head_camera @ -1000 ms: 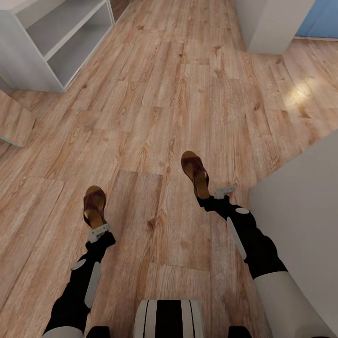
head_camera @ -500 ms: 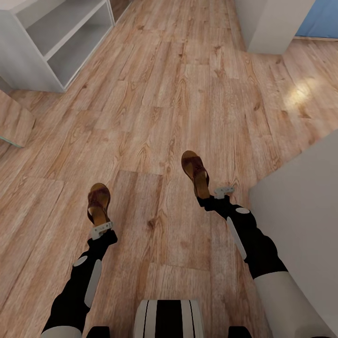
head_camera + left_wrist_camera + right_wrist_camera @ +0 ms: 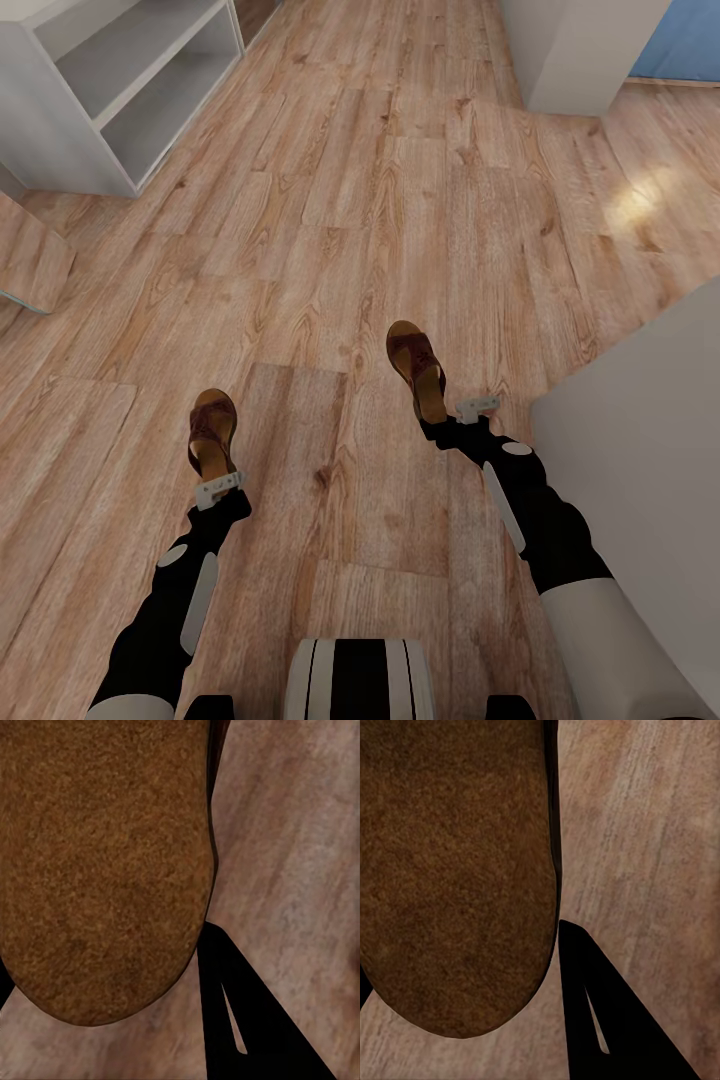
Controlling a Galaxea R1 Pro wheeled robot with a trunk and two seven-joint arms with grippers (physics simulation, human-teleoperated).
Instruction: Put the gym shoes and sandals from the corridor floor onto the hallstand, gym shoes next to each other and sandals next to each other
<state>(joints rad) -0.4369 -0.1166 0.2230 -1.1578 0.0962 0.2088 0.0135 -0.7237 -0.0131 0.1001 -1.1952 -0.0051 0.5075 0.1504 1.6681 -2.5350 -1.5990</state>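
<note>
Shifted inward and slightly forward over the last second: left gripper (image 3: 214, 478), clamped on the heel of a brown leather flip-flop sandal (image 3: 211, 429). Right gripper (image 3: 437, 415) grips the second brown sandal (image 3: 416, 366) by its heel. Both sandals over light wood-grain plank floor (image 3: 420, 200). Light-grey shoe rack (image 3: 60, 150) far left, well apart.

The corridor floor (image 3: 400, 200) is light brown wood-grain plank laminate, with a pale glare patch toward its right edge. Two brown sandals lie along it, toes pointing away from the robot: the left sandal (image 3: 212, 430) nearer, the right sandal (image 3: 417, 368) a little farther, the two well apart; whether either rests fully on the planks cannot be told. At the far left corner stands the light-grey hallstand (image 3: 60, 150), its two long shelves bare. A white unit (image 3: 580, 60) stands on the floor at the far right.
</note>
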